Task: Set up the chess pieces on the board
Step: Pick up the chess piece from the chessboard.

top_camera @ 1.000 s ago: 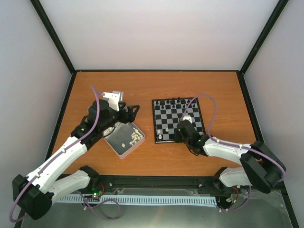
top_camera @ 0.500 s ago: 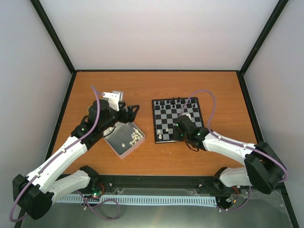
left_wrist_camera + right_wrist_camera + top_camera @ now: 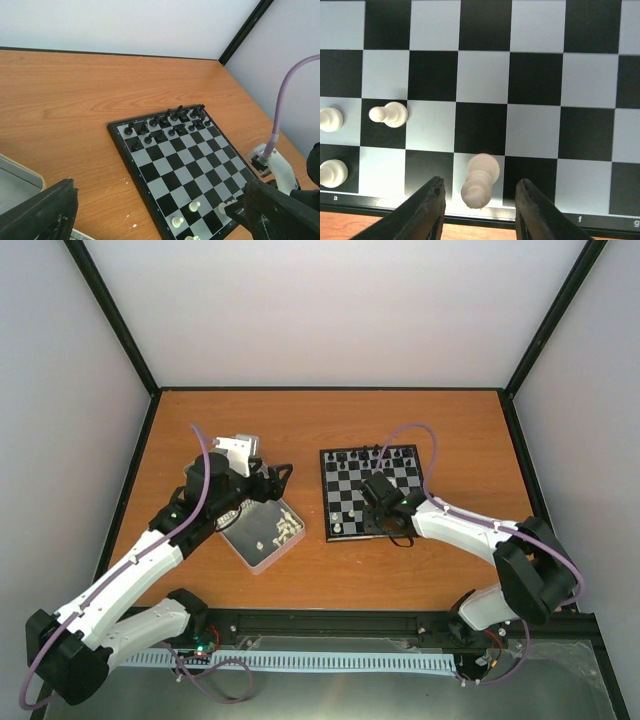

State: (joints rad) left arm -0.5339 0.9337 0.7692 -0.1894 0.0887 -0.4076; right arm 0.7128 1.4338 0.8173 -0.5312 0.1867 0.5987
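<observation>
Right gripper (image 3: 480,181) is over the board's (image 3: 345,487) near edge, pointing down. Fingers (image 3: 427,212) are partly open and straddle a tall white piece (image 3: 480,189). There's a visible gap on both sides, so no contact and nothing held.

That piece stands upright on a light square in the board's near rank, fourth file over from the "a" mark.

Other white pieces on the board sit in its near-left corner: two (image 3: 330,145) stacked on the a file in the first two ranks, and one pawn (image 3: 388,114) on the dark square next to the upper one. The rest of the near half in the right wrist view is bare squares.

Black pieces (image 3: 167,121) fill the board's two far ranks.

Left gripper (image 3: 161,186) is left of the board, above the far end of the tin (image 3: 250,552). Fingers are wide open with nothing between them. Its wrist camera looks across the board from the left side.

The tin lies just left of the board and doesn't touch it. It sits skewed to the board's edge. More white pieces (image 3: 286,530) lie loose in the end of the tin nearest the board. I can't tell the piece types in the tin.
</observation>
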